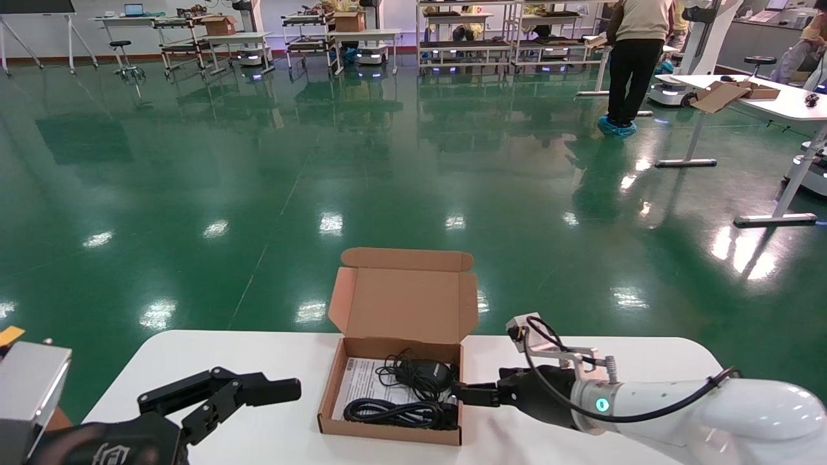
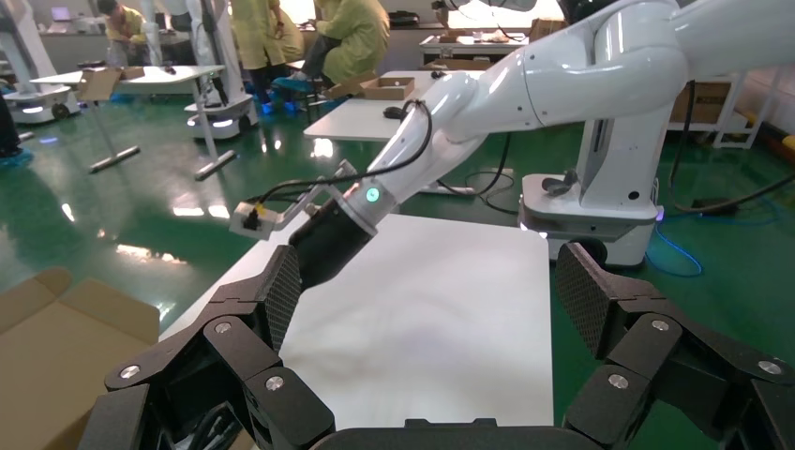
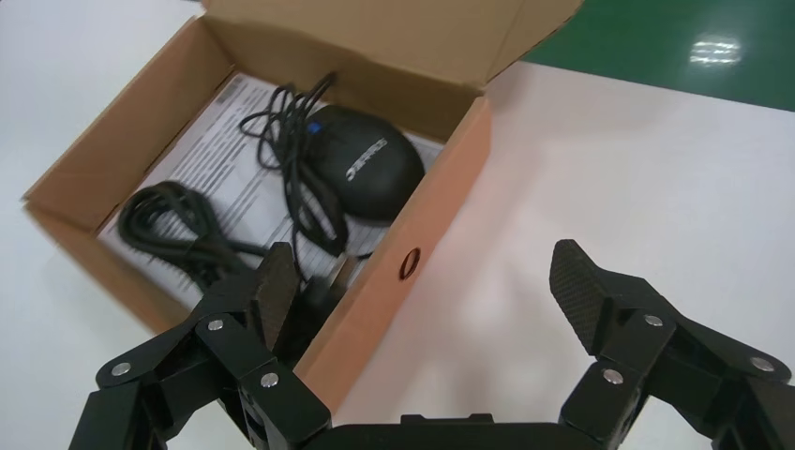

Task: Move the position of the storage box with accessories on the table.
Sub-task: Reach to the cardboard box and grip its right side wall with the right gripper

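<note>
My right end effector [image 3: 417,291] is spread wide, straddling the storage box [image 1: 391,378] right wall, one finger inside near the accessories [image 1: 413,391]. Closing could snag a cable, I think. Left end effector [image 1: 258,391] is spread, idle well left above the worktop [image 1: 581,361].

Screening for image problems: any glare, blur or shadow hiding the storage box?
Head view: lamp glare on the green floor, storage box clear. Right wrist view: box sharp, right hand open astride its wall. Left wrist view: table softly washed out.
</note>
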Robot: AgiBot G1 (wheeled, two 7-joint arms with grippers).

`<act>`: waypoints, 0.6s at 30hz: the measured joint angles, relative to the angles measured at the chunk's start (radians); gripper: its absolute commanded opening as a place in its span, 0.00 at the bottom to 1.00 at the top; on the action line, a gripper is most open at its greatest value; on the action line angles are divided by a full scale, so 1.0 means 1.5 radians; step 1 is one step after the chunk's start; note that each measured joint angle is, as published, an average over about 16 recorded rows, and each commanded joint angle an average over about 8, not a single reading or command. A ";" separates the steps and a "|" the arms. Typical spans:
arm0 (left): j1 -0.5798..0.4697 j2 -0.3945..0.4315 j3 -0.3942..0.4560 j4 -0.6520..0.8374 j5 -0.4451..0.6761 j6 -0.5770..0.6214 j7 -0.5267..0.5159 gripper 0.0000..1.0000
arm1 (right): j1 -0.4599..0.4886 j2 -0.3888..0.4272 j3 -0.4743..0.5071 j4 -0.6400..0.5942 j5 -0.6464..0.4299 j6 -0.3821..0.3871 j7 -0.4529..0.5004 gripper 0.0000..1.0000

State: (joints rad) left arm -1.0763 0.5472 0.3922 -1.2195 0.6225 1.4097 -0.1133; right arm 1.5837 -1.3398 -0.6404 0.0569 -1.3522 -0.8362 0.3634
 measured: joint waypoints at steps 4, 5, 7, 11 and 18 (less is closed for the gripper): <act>0.000 0.000 0.000 0.000 0.000 0.000 0.000 1.00 | -0.017 -0.009 -0.001 0.012 0.004 0.031 0.004 1.00; 0.000 0.000 0.000 0.000 0.000 0.000 0.000 1.00 | -0.021 -0.010 -0.001 0.016 0.005 0.037 0.006 1.00; 0.000 0.000 0.000 0.000 0.000 0.000 0.000 1.00 | -0.029 -0.012 -0.003 0.024 0.006 0.046 0.009 1.00; 0.000 0.000 0.000 0.000 0.000 0.000 0.000 1.00 | -0.043 -0.013 -0.009 0.040 0.009 0.059 0.018 1.00; 0.000 0.000 0.000 0.000 0.000 0.000 0.000 1.00 | -0.057 -0.012 -0.022 0.056 0.010 0.076 0.032 1.00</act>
State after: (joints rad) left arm -1.0763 0.5472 0.3922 -1.2195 0.6225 1.4097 -0.1133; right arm 1.4980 -1.3578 -0.6741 0.1402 -1.3369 -0.7222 0.4112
